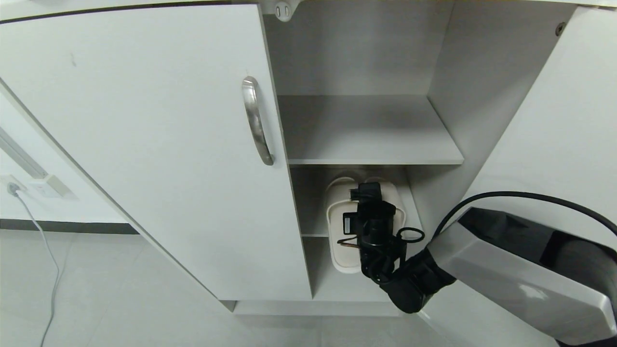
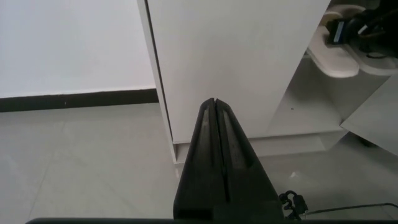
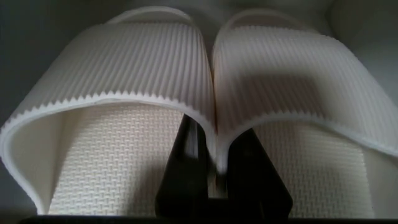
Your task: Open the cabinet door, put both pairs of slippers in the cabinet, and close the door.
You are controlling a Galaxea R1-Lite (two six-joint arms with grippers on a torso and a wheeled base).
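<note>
A pair of white ribbed slippers (image 1: 340,217) lies side by side in the lower compartment of the white cabinet (image 1: 366,130), heels jutting past the low shelf's front edge. My right gripper (image 1: 366,193) is over them, shut on the touching inner strap edges of the two slippers (image 3: 137,68); its dark fingers (image 3: 186,162) pinch those edges together, and the gripper (image 3: 214,168) sits between the two footbeds. My left gripper (image 2: 214,102) is shut and empty, low over the floor in front of the cabinet base. The slippers (image 2: 339,59) and the right gripper (image 2: 357,28) appear beyond it.
The cabinet's left door (image 1: 144,144) is closed, with a metal handle (image 1: 255,120). The right door (image 1: 559,120) stands swung open beside my right arm. The middle shelf is bare. A wall socket with a cable (image 1: 14,188) is at the far left, above grey floor tiles (image 1: 120,289).
</note>
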